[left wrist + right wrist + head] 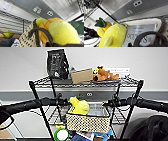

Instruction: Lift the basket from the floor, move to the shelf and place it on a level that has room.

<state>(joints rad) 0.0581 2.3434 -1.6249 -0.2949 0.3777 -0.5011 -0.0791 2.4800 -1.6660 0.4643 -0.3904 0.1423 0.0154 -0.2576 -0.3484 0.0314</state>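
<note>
The beige woven basket hangs between my two arms, right in front of the black wire shelf. It is about level with the second wire tier; I cannot tell whether it rests on that tier. A yellow pineapple plush and a white box lie inside it. My left gripper is at its left dark handle and my right gripper at its right handle. Both handles stand up taut. The basket and the rack's lower things hide the floor.
The top tier carries a black bag, a brown carton and an orange plush. Under the basket sit a green and white round thing and blue items. A dark bulky object stands at the right. A grey wall backs the rack.
</note>
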